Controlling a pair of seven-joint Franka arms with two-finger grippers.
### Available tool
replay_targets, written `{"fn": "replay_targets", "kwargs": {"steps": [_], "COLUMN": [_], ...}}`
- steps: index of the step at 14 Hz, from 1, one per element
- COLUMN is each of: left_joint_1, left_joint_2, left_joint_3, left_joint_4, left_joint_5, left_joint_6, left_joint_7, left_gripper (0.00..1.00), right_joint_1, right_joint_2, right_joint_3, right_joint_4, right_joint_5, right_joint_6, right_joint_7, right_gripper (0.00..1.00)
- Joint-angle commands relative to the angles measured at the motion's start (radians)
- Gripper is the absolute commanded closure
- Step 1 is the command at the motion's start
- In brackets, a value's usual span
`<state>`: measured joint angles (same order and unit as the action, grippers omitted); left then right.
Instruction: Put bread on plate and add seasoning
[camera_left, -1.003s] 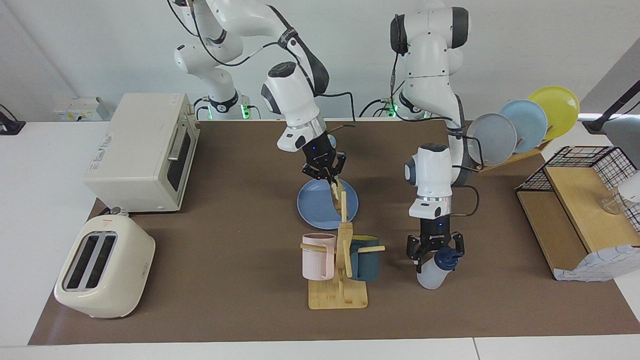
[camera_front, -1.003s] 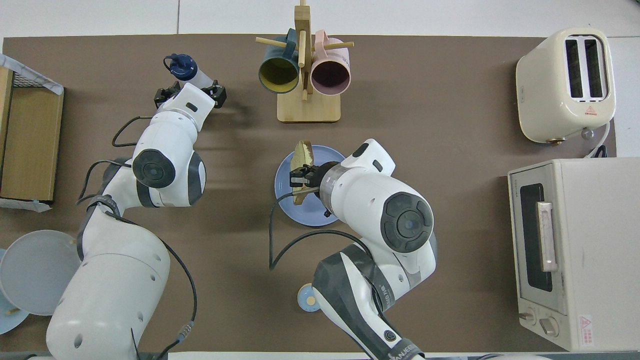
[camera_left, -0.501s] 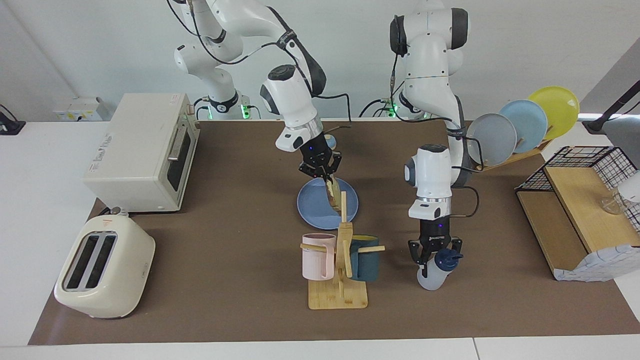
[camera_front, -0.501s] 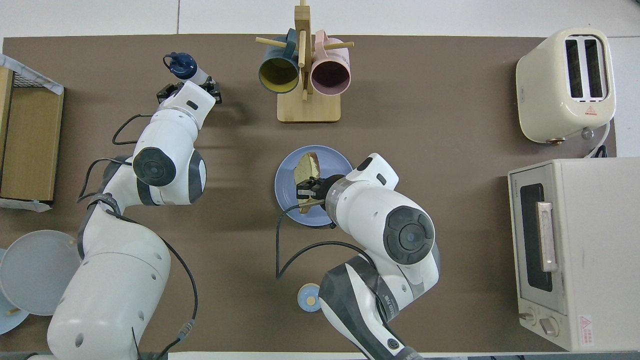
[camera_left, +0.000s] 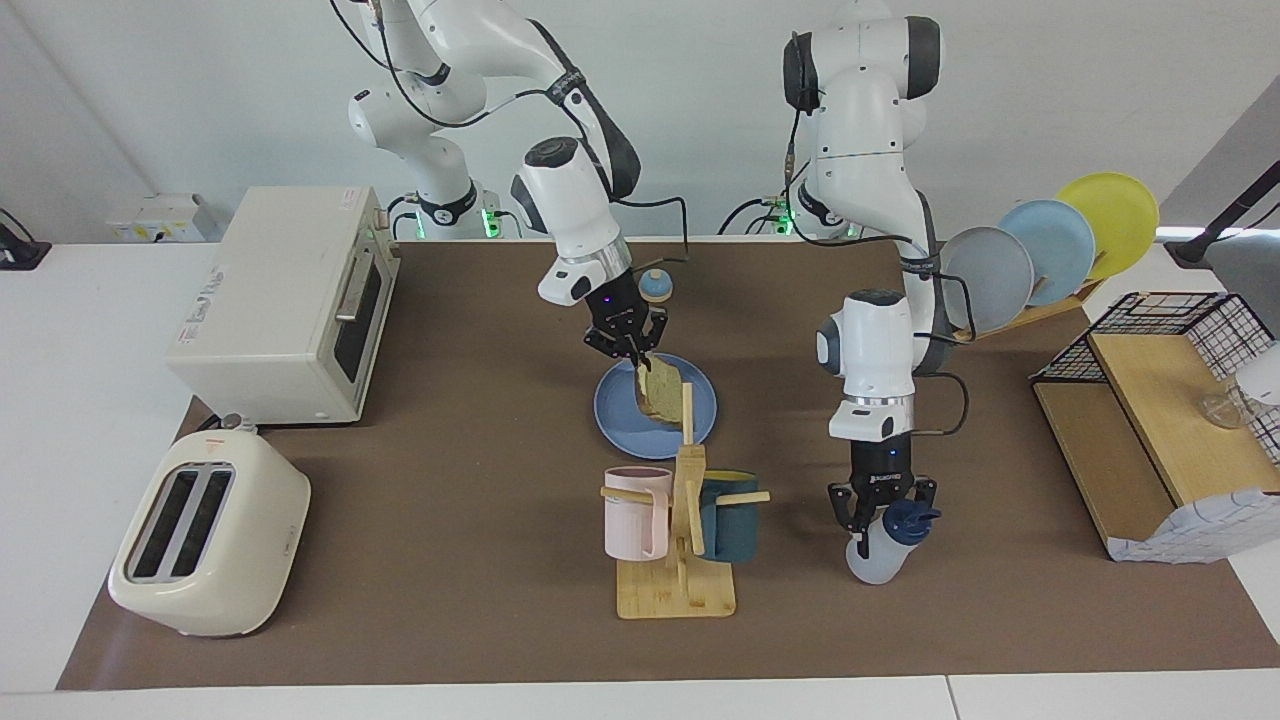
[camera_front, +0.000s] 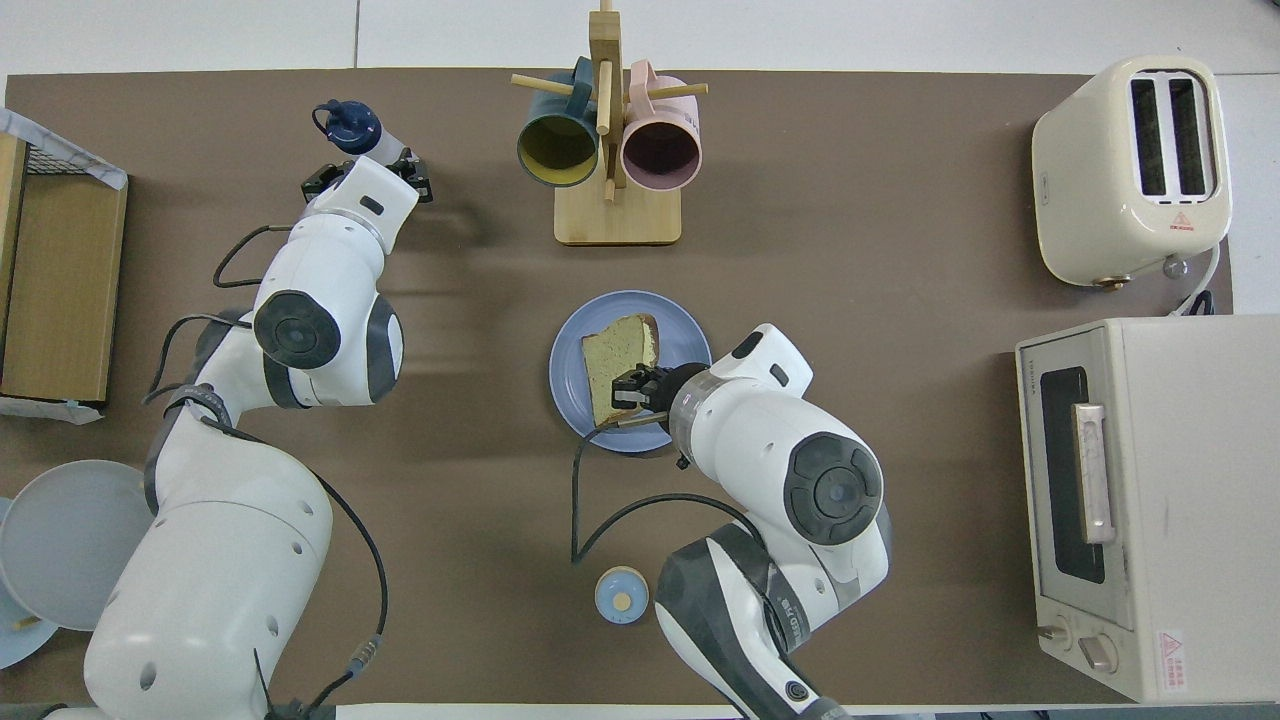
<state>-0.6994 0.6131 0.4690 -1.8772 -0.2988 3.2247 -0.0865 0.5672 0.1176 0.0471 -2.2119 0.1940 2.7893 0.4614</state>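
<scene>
The square slice of pale tan toast (camera_front: 618, 362) lies tilted on the round medium-blue plate (camera_left: 612, 412), one edge just released by the right gripper (camera_left: 628, 347) directly above it, likely to lay it flat. Over the table toward the left arm's end, the left gripper (camera_left: 880, 503) grasps the translucent white squeeze bottle with navy cap (camera_left: 885, 541) just below its cap, ready for seasoning

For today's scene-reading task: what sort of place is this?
Probably a robotics lab's mock kitchen: a cream two-slot toaster, a white toaster oven and a wooden mug stand share one brown-covered table.
</scene>
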Motion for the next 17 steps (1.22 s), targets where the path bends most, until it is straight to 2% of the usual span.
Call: {"fn": "replay_targets", "kwargs": {"steps": [1, 4, 6, 8, 11, 12, 15, 17], "left_joint_1": [0.004, 0.008, 0.006, 0.004, 0.004, 0.0, -0.052, -0.107], "left_joint_2": [-0.099, -0.2, -0.278, -0.375, -0.511, -0.554, -0.692, -0.748], "left_joint_3": [0.007, 0.008, 0.01, 0.01, 0.011, 0.011, -0.003, -0.007], "left_joint_4": [0.0, -0.006, -0.013, -0.02, -0.039, -0.06, -0.135, -0.187], "left_joint_5": [0.001, 0.001, 0.001, 0.001, 0.003, 0.004, 0.125, 0.162], "left_joint_6": [-0.141, -0.285, -0.424, -0.628, -0.912, -0.954, -1.054, -1.079], "left_joint_7": [0.02, 0.307, 0.419, 0.59, 0.842, 0.878, 0.893, 0.893], "left_gripper": [1.0, 1.0, 1.0, 1.0, 1.0, 1.0, 1.0, 1.0], "right_joint_1": [-0.018, -0.046, -0.079, -0.105, -0.115, -0.11, -0.089, -0.073], "right_joint_2": [-0.018, -0.006, -0.007, -0.007, -0.007, -0.009, -0.013, -0.029], "right_joint_3": [0.004, 0.002, 0.002, 0.002, 0.007, 0.007, 0.01, 0.008], "right_joint_4": [-0.012, 0.037, 0.073, 0.135, 0.143, 0.143, 0.143, 0.147], "right_joint_5": [0.016, 0.004, -0.001, -0.001, 0.018, 0.016, 0.015, 0.015], "right_joint_6": [0.012, -0.005, -0.057, -0.164, -0.188, -0.194, -0.192, -0.197], "right_joint_7": [-0.004, -0.015, -0.044, -0.095, -0.08, -0.081, -0.082, -0.084], "right_gripper": [0.0, 0.0, 0.0, 0.0, 0.0, 0.0, 0.0, 0.0]}}
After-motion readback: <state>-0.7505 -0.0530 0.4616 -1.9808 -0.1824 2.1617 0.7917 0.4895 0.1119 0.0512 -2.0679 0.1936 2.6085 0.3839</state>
